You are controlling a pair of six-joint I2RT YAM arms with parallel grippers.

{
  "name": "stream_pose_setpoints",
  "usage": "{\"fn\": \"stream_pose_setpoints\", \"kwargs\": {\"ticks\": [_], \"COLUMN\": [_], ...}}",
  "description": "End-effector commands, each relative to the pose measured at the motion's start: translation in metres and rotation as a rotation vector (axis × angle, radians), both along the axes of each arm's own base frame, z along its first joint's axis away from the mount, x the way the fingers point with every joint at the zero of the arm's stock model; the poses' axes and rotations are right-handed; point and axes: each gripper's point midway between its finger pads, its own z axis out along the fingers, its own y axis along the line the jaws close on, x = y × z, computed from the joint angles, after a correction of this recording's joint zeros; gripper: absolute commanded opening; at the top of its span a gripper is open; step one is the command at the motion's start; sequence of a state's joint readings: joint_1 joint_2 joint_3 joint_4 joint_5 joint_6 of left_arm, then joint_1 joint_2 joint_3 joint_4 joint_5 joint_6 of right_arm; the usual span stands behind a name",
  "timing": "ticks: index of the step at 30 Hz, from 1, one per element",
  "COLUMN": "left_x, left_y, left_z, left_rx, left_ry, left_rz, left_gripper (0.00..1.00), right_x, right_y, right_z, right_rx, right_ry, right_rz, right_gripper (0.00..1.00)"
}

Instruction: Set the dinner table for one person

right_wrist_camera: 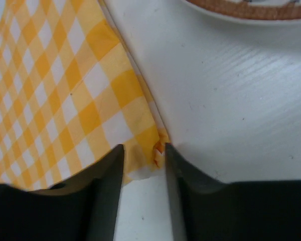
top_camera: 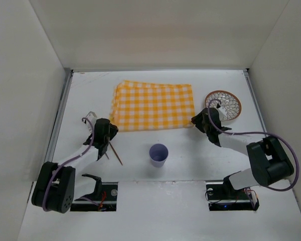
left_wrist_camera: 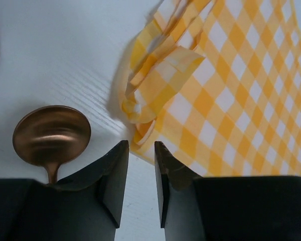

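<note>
counter carries cloth | left hand slightly apart, at cloth's near-left corner | right hand slightly apart, near-right corner at tips, contact unclear | spoon left of cloth, handle hidden | plate cropped

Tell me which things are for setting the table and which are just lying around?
For the job: dinner table, checked cloth, plate, purple cup, copper spoon, silver utensil, only partly seen.
Just there: white walls.
</note>
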State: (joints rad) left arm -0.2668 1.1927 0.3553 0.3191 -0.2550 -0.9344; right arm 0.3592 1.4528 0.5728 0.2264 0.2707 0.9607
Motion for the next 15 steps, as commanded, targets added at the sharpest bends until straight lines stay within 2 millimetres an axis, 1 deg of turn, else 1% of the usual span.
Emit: {"fn": "stream_pose_setpoints", "kwargs": {"ticks": [1, 3, 5, 7, 10, 12, 13, 15], "left_x": [-0.001, -0.002, -0.002, 0.002, 0.013, 0.021, 0.026, 0.033], "left_y": [0.005, 0.005, -0.001, -0.012, -0.034, -0.048, -0.054, -0.060], "left_z": [0.022, 0.033, 0.046, 0.054, 0.060, 0.062, 0.062, 0.055], "left_rx": [0.025, 0.036, 0.038, 0.033, 0.015, -0.003, -0.011, -0.021], "left_ry": [-0.058, -0.090, -0.121, -0.140, -0.147, -0.154, -0.159, -0.146], "left_rz": [-0.012, -0.017, -0.033, -0.059, -0.110, -0.143, -0.156, -0.166], "left_gripper": [0.26, 0.26, 0.26, 0.27, 0.28, 0.28, 0.28, 0.28], "right_x": [0.004, 0.000, -0.001, 0.000, 0.006, 0.011, 0.011, 0.014], "right_y": [-0.010, -0.016, -0.017, -0.010, 0.001, 0.006, 0.009, 0.014], "right_z": [0.026, 0.030, 0.032, 0.030, 0.024, 0.028, 0.031, 0.043], "right_rx": [-0.019, -0.042, -0.056, -0.056, -0.039, -0.039, -0.041, -0.058], "right_ry": [-0.077, -0.085, -0.085, -0.073, -0.056, -0.066, -0.071, -0.111], "right_rz": [-0.027, -0.044, -0.044, -0.023, -0.009, 0.005, 0.014, 0.024], "right_gripper": [0.52, 0.53, 0.50, 0.41, 0.20, 0.09, 0.08, 0.07]}}
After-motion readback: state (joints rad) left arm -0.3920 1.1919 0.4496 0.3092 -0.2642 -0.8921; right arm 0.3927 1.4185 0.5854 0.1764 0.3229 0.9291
